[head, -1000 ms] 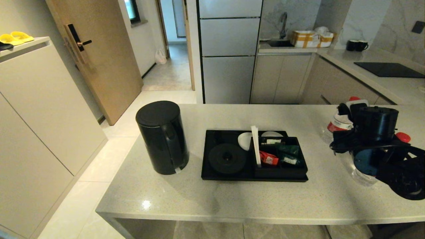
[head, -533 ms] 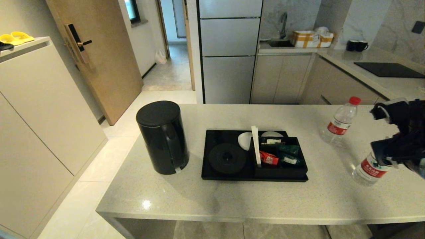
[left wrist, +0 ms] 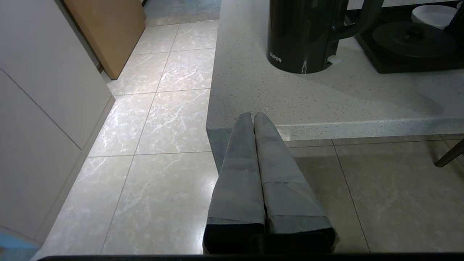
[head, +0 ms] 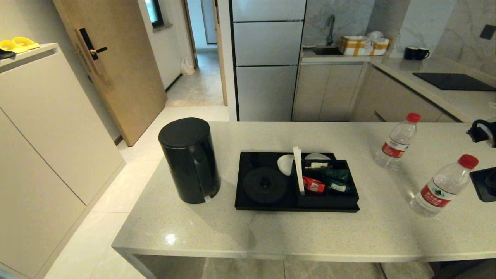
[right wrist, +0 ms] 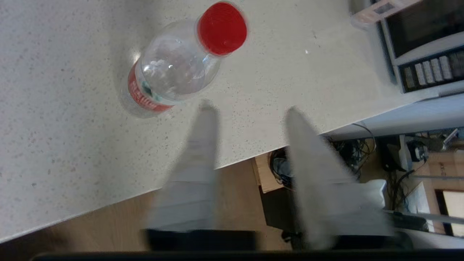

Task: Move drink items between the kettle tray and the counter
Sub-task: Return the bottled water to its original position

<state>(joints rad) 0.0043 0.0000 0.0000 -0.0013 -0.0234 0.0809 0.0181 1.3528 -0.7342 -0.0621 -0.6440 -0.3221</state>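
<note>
The black kettle (head: 190, 159) stands on the counter (head: 271, 228) just left of the kettle tray (head: 248, 201), whose round base (head: 265, 185) is bare. Two red-capped water bottles stand on the counter at the right: a far bottle (head: 397, 141) and a near bottle (head: 443, 186) (right wrist: 174, 69). My right gripper (right wrist: 248, 108) is open and empty above the counter's edge, just beside the near bottle and apart from it; in the head view only part of that arm (head: 484, 182) shows at the right border. My left gripper (left wrist: 252, 115) is shut and empty, low before the counter's corner, with the kettle (left wrist: 304, 36) beyond it.
Red and green sachets (head: 323, 182) fill the tray's boxed compartment beside the white divider (head: 297, 168). Behind are a hob panel (head: 453, 81), two black mugs (head: 416, 53) and a sink worktop. Left of the counter lie open floor (left wrist: 152, 119), a tall cabinet and a wooden door.
My right arm has drawn back to the right, off the near bottle, uncovering both bottles. The near bottle now stands free on the counter. The kettle and tray have not moved.
</note>
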